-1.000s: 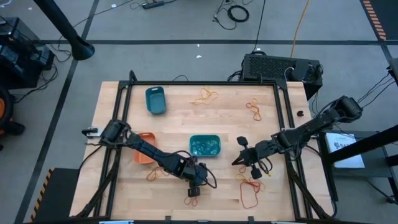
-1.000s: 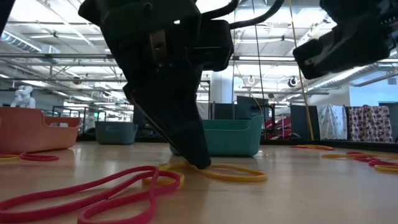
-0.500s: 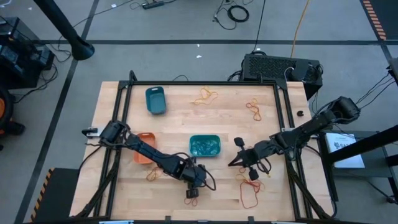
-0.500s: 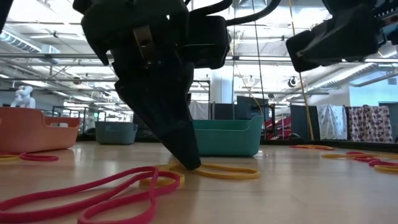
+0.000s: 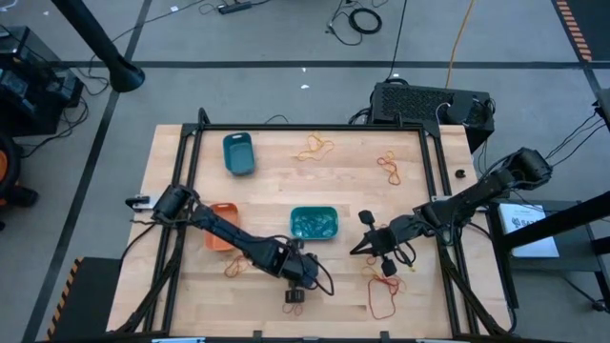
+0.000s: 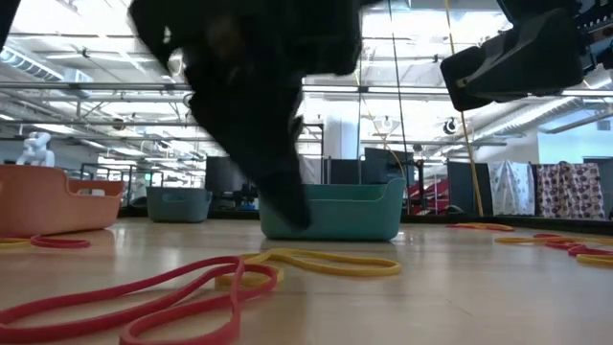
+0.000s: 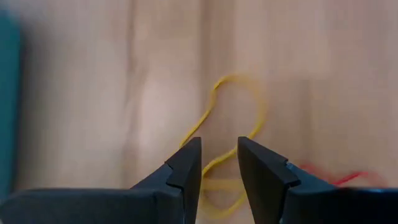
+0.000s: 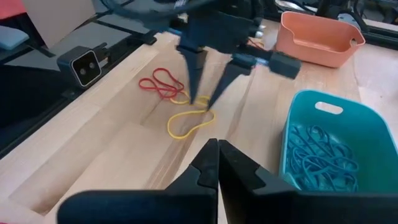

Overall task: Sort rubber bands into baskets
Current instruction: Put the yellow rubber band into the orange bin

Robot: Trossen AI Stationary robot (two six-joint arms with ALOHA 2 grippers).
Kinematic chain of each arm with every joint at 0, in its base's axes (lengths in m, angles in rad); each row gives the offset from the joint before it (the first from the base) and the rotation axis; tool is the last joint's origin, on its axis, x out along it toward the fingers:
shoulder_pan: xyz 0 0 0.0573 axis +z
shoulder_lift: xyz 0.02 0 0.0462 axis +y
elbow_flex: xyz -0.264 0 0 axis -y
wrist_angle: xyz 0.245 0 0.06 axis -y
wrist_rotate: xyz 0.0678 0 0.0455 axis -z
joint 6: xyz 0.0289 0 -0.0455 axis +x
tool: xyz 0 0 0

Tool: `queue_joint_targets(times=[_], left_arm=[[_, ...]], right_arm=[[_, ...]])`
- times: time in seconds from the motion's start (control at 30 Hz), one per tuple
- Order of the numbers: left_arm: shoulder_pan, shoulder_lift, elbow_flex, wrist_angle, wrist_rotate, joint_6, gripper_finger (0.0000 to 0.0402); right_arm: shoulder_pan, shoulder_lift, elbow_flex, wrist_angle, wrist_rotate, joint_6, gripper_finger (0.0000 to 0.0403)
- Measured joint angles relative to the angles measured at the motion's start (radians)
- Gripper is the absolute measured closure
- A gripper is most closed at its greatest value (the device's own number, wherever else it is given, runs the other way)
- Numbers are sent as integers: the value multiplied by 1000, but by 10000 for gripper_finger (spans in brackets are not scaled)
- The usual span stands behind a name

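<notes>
One limp, featherlight yellow rubber band (image 7: pixel 231 140) lies flat on the table near the teal basket (image 8: pixel 323 149), under the left gripper's (image 7: pixel 219 163) parted, empty fingers; likely best pinched on one strand.

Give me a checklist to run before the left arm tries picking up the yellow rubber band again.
1. Left gripper jaws apart: ok.
2. Thin yellow rubber band flat on the wooden table, not in the fingers: ok.
3. Fingers straddle the band: cannot tell.
4. Red rubber band apart from the yellow one: not ok, they touch.
5. Shallow orange plastic basket reachable, uncovered: ok.
6. Right gripper shut, waiting beside the teal-green plastic basket: ok.
</notes>
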Motion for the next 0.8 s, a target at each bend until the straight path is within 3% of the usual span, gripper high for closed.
queue_joint_targets(times=[0.13,0.63,0.8], left_arm=[[0,0,-24,-39,-37,-23,291],[0,7,-41,-31,-13,-131,292],[0,7,-41,-33,-11,-132,338]], right_arm=[[0,0,0,-6,-1,0,403],[0,0,0,-3,-1,7,403],[0,0,0,2,-1,7,403]])
